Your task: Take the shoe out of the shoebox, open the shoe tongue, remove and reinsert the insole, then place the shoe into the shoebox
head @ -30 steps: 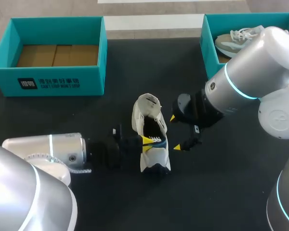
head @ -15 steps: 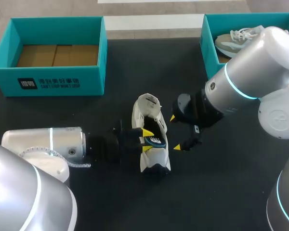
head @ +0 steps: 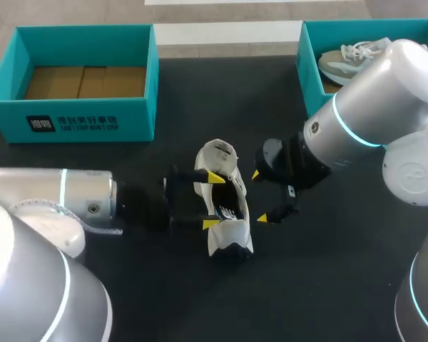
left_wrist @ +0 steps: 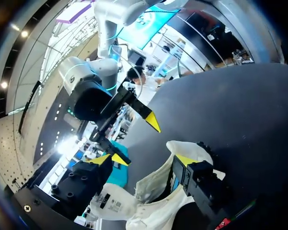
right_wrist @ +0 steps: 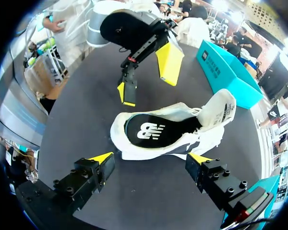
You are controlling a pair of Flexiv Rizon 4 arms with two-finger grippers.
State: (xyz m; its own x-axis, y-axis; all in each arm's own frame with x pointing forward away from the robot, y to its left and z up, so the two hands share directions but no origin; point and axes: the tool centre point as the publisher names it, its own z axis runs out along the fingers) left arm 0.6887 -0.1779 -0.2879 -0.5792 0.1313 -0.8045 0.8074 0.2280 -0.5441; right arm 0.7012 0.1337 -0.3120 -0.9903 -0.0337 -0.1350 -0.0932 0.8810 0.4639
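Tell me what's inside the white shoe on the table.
A dark insole with a white logo lies inside the shoe, seen through its opening. One end runs under the shoe's fabric and is hidden, as is anything beneath it.

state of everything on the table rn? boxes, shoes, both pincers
shoe: on table, tongue folded open
insole: inside shoe
left shoebox: open, empty
right shoebox: open, holds second shoe
left pincer: open, by shoe
right pincer: open, beside shoe
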